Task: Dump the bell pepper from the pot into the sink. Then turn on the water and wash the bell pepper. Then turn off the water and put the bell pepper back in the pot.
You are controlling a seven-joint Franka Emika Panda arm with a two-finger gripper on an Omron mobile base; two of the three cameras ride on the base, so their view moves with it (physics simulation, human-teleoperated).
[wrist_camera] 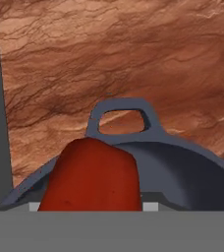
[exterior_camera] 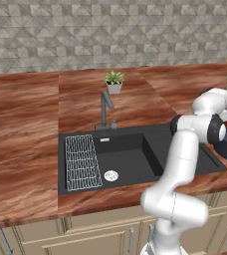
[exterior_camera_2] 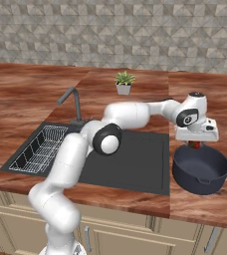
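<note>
A reddish-brown wood-grain worktop [exterior_camera: 21, 129] runs beneath a grey patterned tile wall in a rendered kitchen. At the left of the black rectangular recessed sink [exterior_camera: 135, 157] a silver wire grid rack [exterior_camera: 81, 162] lies in the basin, with the round silver drain [exterior_camera: 111, 175] just beside it. The dark grey angular faucet [exterior_camera: 105, 107] stands behind the basin, and a small green plant in a white pot [exterior_camera: 114, 82] sits further back on the worktop. The white robot arm [exterior_camera_2: 130, 115] reaches across the sink toward the right. There its end effector [exterior_camera_2: 196, 145] hangs over the dark navy-blue round pot [exterior_camera_2: 201, 172], which rests on the worktop just beside the sink's right edge. The small red rounded bell pepper [exterior_camera_2: 196, 145] is pinched between the partly spread fingers, above the pot's opening. In the hand view the bell pepper [wrist_camera: 90, 177] sits close in front, with the pot's looped handle [wrist_camera: 122, 118] beyond it.
</note>
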